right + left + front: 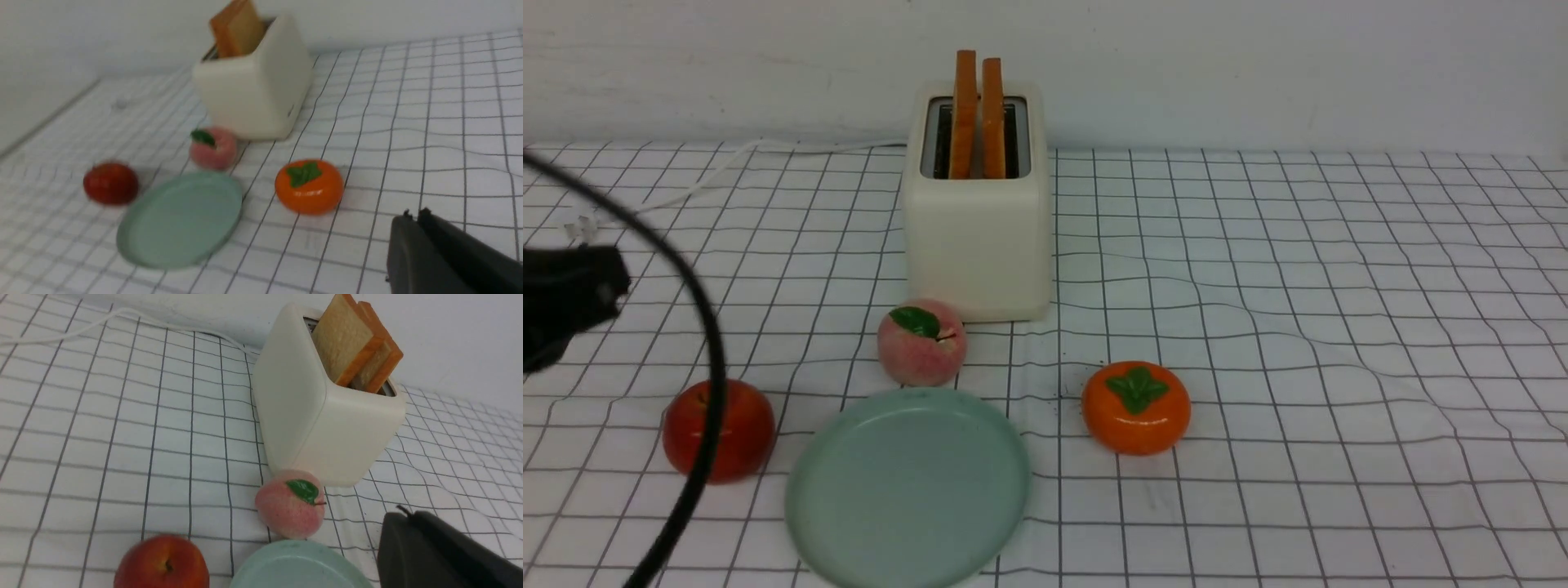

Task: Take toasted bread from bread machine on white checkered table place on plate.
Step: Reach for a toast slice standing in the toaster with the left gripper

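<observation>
The left gripper (408, 512) is shut with nothing between its fingertips, which point forward over the checkered surface (1298, 327); in the front view, only a dark, blurred part of the left arm (572, 302) shows at the left edge, beside a curving black cable (712, 351). The right gripper (416, 216) is shut and empty too, its tips together and aimed forward; the right arm lies outside the front view. Both slices of toasted bread (964, 114) (993, 118) stand upright in the bread machine (978, 245), rising out of its slots. The round green plate (911, 490) lies nearer the robot, with a peach (921, 343) between it and the machine, a red fruit (719, 430) to its left and a persimmon (1136, 408) to its right.
</observation>
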